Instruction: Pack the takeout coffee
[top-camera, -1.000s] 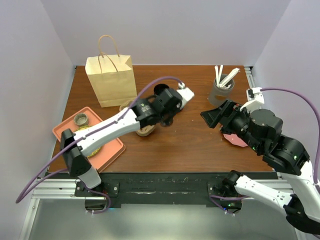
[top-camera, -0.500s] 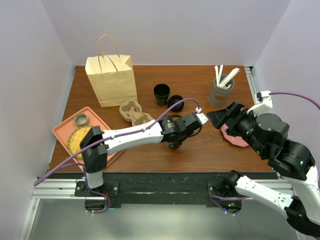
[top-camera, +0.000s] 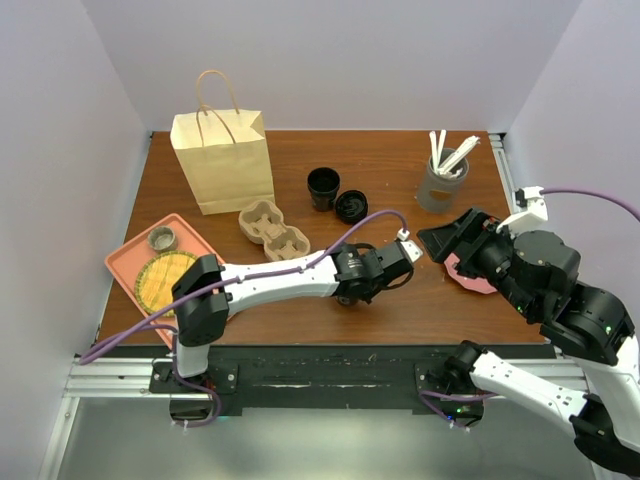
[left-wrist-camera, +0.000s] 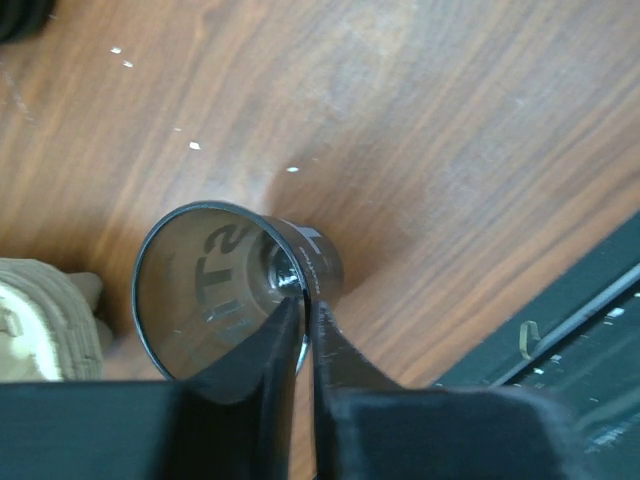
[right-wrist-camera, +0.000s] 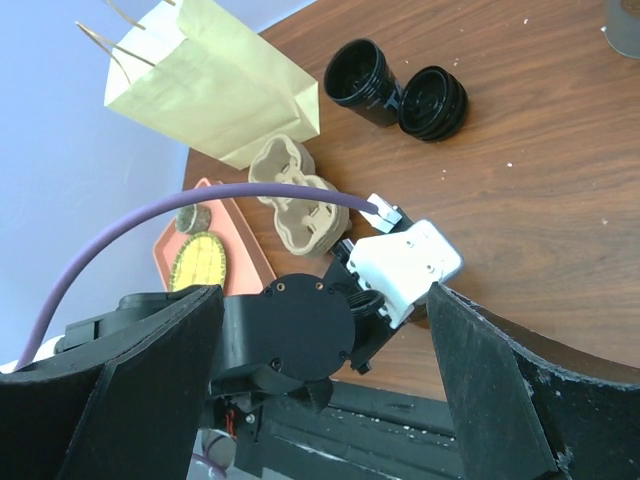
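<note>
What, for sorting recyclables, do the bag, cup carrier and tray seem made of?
Paper bag: tan kraft paper, matte, creased, twisted handles.
Cup carrier: likely molded pulp, rough beige surface.
Tray: probably plastic, smooth salmon-pink rim.

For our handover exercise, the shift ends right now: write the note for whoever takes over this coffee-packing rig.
Left gripper: jaws almost together at the rim of the takeout coffee; grip unclear.
Right gripper: open, empty, above the table.
Coffee is on the table near the front edge, apart from the paper bag and pulp cup carrier.
Done: nothing packed.
Left: get the coffee into the carrier or bag.
</note>
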